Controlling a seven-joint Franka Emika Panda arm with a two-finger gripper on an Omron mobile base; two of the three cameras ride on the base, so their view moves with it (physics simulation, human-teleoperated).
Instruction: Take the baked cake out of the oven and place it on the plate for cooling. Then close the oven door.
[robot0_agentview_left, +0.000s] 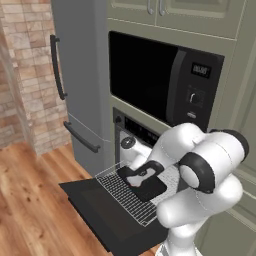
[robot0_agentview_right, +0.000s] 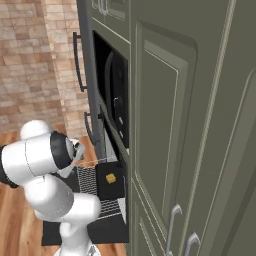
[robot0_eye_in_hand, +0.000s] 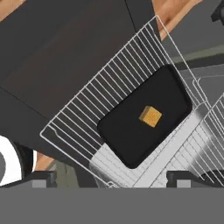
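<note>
The oven (robot0_agentview_left: 141, 131) stands with its oven door (robot0_agentview_left: 95, 210) dropped flat. A wire rack (robot0_eye_in_hand: 83, 118) is pulled out over the door (robot0_eye_in_hand: 61, 61). On the rack lies a black tray (robot0_eye_in_hand: 131, 131) holding the cake (robot0_eye_in_hand: 150, 116), a small golden-brown cube, also seen from the side as the cake (robot0_agentview_right: 111, 178). My gripper (robot0_eye_in_hand: 111, 178) hovers above the tray, open, its fingertips (robot0_eye_in_hand: 43, 178) wide apart with nothing between them. In the left base view the hand (robot0_agentview_left: 141, 175) covers the cake. The plate is out of view.
A black microwave (robot0_agentview_left: 150, 75) sits directly above the oven. The grey fridge (robot0_agentview_left: 80, 75) stands to its left, beside a brick wall (robot0_agentview_left: 30, 75). Tall olive cabinet doors (robot0_agentview_right: 190, 125) close off the right. Wooden floor (robot0_agentview_left: 30, 200) lies left of the door.
</note>
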